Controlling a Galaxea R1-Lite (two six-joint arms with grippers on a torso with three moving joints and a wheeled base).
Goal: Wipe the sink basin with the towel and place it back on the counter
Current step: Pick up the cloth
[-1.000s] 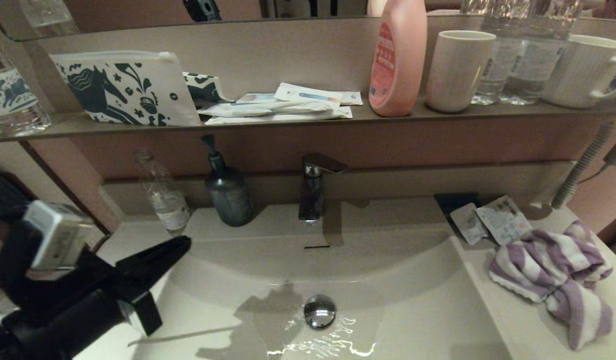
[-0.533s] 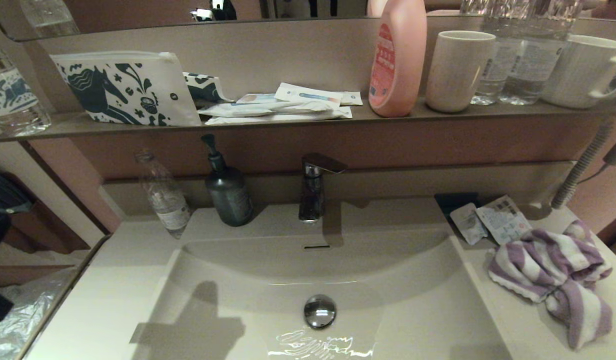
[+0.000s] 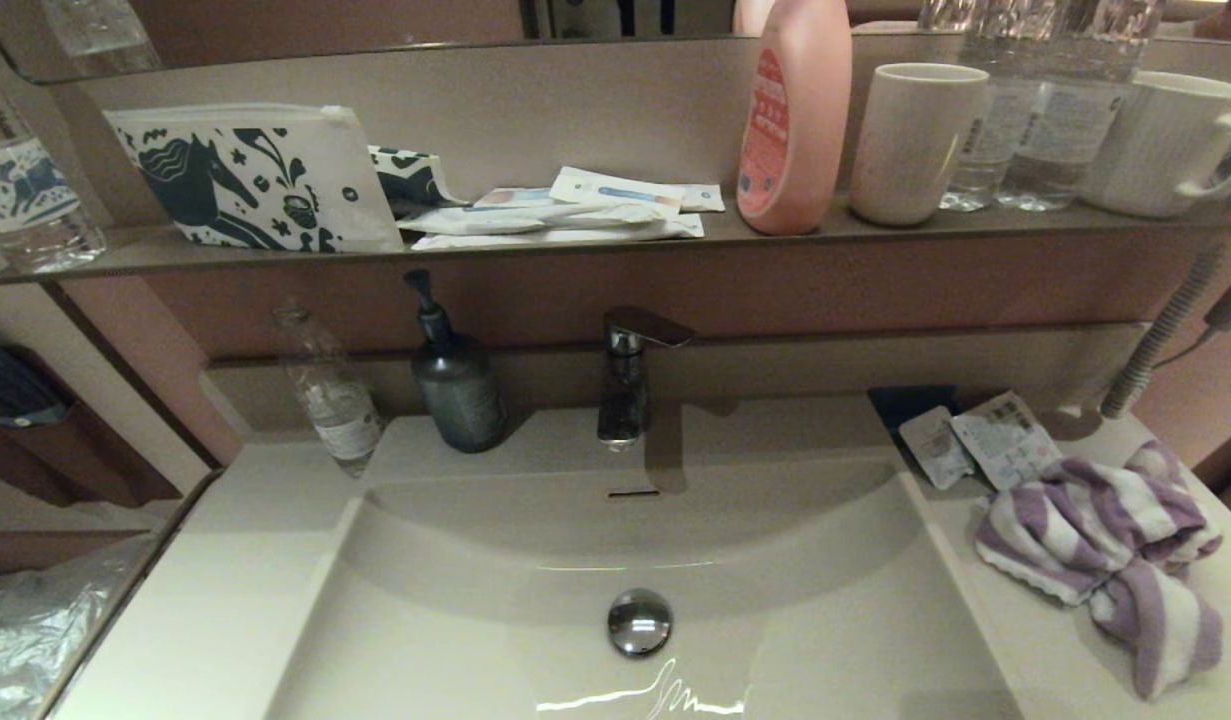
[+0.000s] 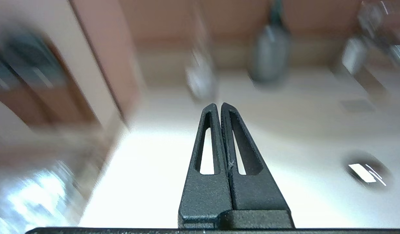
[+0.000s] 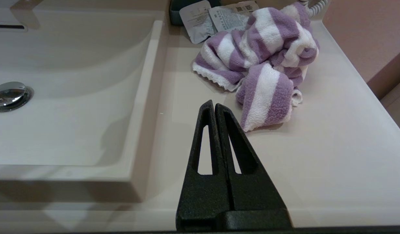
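Observation:
The purple and white striped towel [image 3: 1105, 540] lies crumpled on the off-white counter [image 3: 1035, 660] to the right of the sink basin [image 3: 535, 560]. Neither arm shows in the head view. In the right wrist view my right gripper [image 5: 214, 104] is shut and empty, low over the counter [image 5: 316, 162], a short way in front of the towel [image 5: 258, 65] and beside the basin's [image 5: 73, 97] right rim. In the left wrist view my left gripper [image 4: 217, 105] is shut and empty, over the counter to the left of the basin.
A chrome drain plug [image 3: 639, 622] sits in the basin under the tap [image 3: 630, 375]. A dark soap dispenser [image 3: 455, 385] and a clear bottle [image 3: 327, 395] stand at the back left. Sachets [image 3: 985, 440] lie behind the towel. The shelf [image 3: 575, 245] above holds a horse-print pouch, pink bottle and cups.
My left arm, which stood over the basin's left edge a second ago, has drawn back out of the head view. The water in the basin ripples less. The towel has not moved.

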